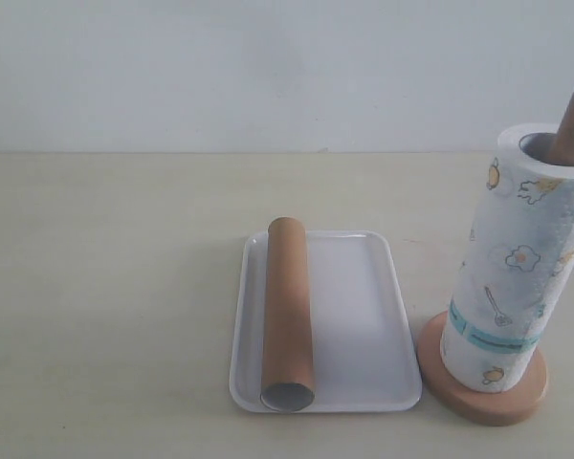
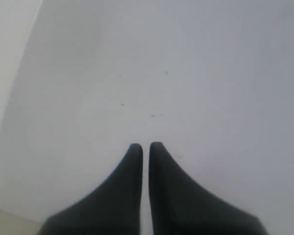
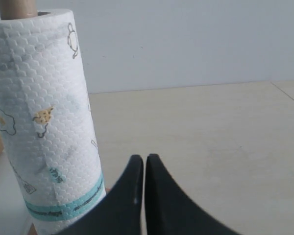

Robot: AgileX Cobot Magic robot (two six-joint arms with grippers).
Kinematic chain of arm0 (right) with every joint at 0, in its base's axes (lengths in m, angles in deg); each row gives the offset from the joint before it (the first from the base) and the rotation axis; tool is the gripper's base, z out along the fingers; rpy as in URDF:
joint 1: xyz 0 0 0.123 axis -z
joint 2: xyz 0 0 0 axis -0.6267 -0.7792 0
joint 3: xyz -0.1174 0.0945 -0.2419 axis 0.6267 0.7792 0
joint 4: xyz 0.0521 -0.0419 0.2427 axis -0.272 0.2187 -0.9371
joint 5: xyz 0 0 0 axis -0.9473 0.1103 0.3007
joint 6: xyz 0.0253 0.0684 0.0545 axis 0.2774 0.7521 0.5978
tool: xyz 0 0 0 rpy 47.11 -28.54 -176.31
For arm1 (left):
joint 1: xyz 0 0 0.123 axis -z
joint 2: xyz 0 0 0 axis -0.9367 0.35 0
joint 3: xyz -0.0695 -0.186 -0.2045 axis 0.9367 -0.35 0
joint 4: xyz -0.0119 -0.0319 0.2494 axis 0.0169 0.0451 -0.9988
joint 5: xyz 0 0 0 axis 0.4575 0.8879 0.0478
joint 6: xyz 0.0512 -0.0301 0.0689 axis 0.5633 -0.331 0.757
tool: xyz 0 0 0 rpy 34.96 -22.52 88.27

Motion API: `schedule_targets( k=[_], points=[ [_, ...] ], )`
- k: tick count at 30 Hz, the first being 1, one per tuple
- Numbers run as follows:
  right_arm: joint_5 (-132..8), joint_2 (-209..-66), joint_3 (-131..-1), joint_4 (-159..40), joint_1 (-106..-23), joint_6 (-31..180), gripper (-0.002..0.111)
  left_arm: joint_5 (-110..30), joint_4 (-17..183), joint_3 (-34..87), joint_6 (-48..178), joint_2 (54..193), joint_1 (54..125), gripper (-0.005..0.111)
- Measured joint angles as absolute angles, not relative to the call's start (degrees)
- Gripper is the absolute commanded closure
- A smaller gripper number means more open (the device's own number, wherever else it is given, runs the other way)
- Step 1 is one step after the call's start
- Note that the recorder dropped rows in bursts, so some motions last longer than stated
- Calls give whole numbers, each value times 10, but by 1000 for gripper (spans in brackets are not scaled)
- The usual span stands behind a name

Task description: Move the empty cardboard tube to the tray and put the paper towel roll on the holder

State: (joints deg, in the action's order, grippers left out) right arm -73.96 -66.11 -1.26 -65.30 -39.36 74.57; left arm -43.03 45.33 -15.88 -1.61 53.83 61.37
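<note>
both steps look done: the empty cardboard tube (image 1: 288, 316) lies in the tray (image 1: 362, 316), along its nine o'clock side; the paper towel roll (image 1: 521, 258) stands on the holder (image 1: 478, 407) at the tray's three o'clock. left claw (image 2: 145, 147) and right claw (image 3: 144, 159) are clenched, empty.

This looks like a plain test room, a lab kind of place. A smooth pale table (image 1: 105, 287) stands against a plain white wall (image 1: 268, 67). A few home things are set out neatly on it: a white tray (image 1: 373, 316) and a paper towel roll (image 1: 517, 277) on a wooden holder (image 1: 488, 404).
</note>
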Motion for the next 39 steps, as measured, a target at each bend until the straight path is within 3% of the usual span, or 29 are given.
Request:
schedule_targets(
  k=[4,9,16,28,39],
  points=[
    [-738,-661,-13,-653,-394,746,107,-486,704,-183,457,537,614,103],
    [-735,-661,-13,-653,-394,746,107,-528,864,-245,723,537,614,103],
    [-734,-661,-13,-653,-394,746,107,-548,908,-337,655,537,614,103],
    [-733,-661,-13,-653,-394,746,107,-584,913,-339,620,537,617,103],
    [-733,-661,-13,-653,-394,746,107,-584,913,-339,620,537,670,103]
  ],
)
